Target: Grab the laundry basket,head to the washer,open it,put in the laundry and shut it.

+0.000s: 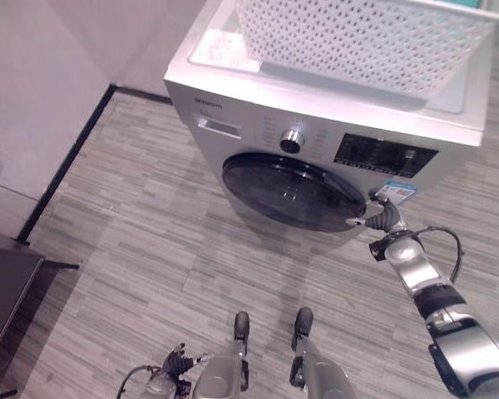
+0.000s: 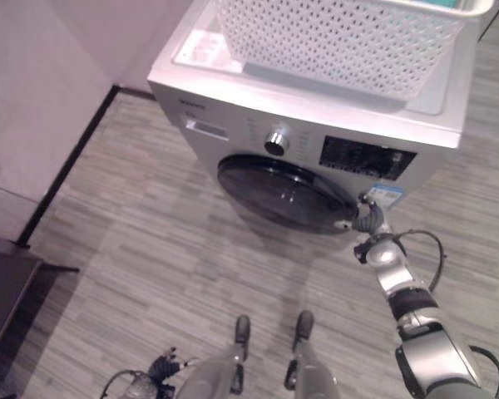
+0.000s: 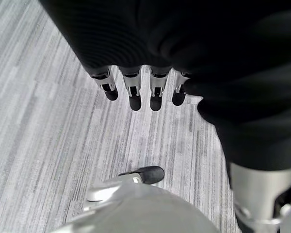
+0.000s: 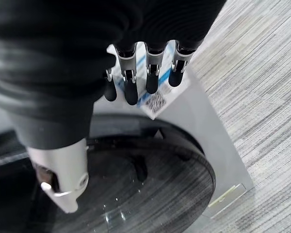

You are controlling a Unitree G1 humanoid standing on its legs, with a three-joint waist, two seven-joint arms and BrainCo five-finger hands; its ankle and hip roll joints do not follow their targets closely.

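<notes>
Left hand (image 1: 176, 363) hangs low at the near left, beside the leg, fingers (image 3: 132, 92) straight and relaxed with nothing in them; past them is only grey striped flooring. To the far left of that, a dark low piece of furniture (image 1: 4, 287) sits against the wall (image 1: 41, 75), with a black skirting strip along the wall's base. Right hand (image 1: 381, 218) is reached out ahead on the right, at the right edge of the washer door (image 1: 291, 189), just below the small blue-and-white sticker (image 1: 396, 192) on the washer front. In the right wrist view its fingers (image 4: 131, 87) are straight and slightly apart, pointing toward the sticker, thumb off to the side over the dark round door glass (image 4: 136, 184); nothing gripped, and contact with the door rim can't be told for sure. Door looks shut, flush on the front. Washer (image 1: 241, 108) is silver-grey, with a detergent drawer at upper left of its front, a round knob (image 1: 292, 140) in the middle, and a dark control panel (image 1: 382, 156) to the right. Farthest: the white perforated laundry basket (image 1: 358, 41) sits on top of the washer, toward its right side, with something teal (image 1: 457, 3) just showing at its far rim.
</notes>
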